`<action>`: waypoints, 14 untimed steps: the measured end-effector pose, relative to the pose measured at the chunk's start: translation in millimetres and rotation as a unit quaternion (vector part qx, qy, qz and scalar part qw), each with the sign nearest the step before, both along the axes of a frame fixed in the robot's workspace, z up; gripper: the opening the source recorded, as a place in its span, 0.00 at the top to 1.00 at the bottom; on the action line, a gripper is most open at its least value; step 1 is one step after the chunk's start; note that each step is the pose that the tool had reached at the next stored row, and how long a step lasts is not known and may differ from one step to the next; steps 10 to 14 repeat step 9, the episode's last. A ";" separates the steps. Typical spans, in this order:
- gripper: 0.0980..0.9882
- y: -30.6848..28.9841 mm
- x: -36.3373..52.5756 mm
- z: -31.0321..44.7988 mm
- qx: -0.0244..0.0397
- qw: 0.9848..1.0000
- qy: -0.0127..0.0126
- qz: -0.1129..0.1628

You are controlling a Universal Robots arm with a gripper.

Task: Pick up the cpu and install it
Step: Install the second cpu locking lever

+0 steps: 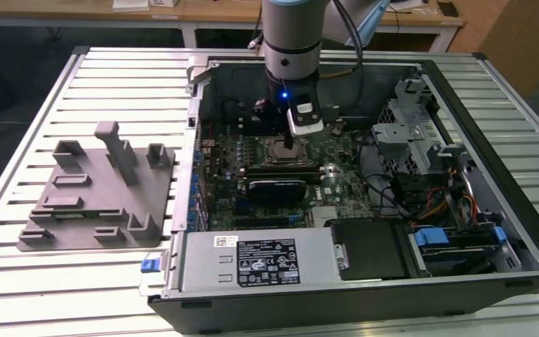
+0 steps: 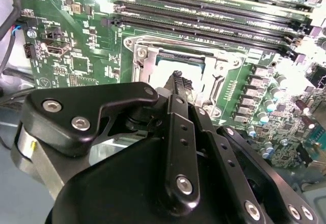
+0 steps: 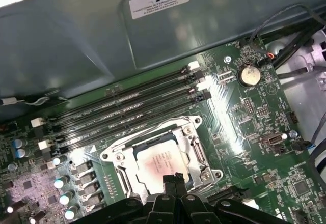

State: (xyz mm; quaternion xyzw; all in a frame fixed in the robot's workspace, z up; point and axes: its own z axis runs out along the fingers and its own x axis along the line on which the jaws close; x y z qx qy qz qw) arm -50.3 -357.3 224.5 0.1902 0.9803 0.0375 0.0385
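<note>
The cpu lies flat inside the socket on the motherboard, its pale metal top bright in both wrist views. So the chip seems already seated, judging by how squarely it sits within the metal frame.

The pincer hangs right over the cpu's near edge. In the first wrist view its two fingertips press together with no gap and nothing between them, so it is clenched and empty. Whether the tips touch the chip or hover just above it, I cannot tell.

Risks from here, as I judge them: any sideways drift while the tips are this low could nudge the cpu off its seat or scrape the frame. A downward push on one edge alone could tilt the chip and stress the contacts beneath. The memory slots run just beside the socket, and a row of capacitors stands near its other side, so a wide swing could clip either.

Open room lies straight up: in the exterior view the case is open on top, with the arm reaching in from above. The case walls, the drive cage and the loose cables hem in lateral travel. The grey holder sits on the surface well apart, at the exterior view's left.
</note>
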 end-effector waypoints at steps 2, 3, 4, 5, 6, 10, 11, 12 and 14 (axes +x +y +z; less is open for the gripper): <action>0.99 0.8 1.9 -0.1 -0.005 1.000 0.001 0.000; 0.99 0.9 2.3 -0.1 -0.005 1.000 0.002 0.000; 0.99 0.9 2.3 -0.1 -0.005 1.000 0.002 0.000; 0.99 0.9 2.3 -0.1 -0.005 1.000 0.002 0.000; 0.99 0.9 2.5 0.0 -0.006 1.000 0.002 0.000; 0.99 0.9 2.5 -0.1 -0.006 1.000 0.002 0.000; 0.99 0.9 2.5 -0.1 -0.006 1.000 0.002 0.000; 0.99 0.9 2.5 -0.1 -0.006 1.000 0.002 0.000; 0.99 0.9 2.5 -0.1 -0.006 1.000 0.002 0.000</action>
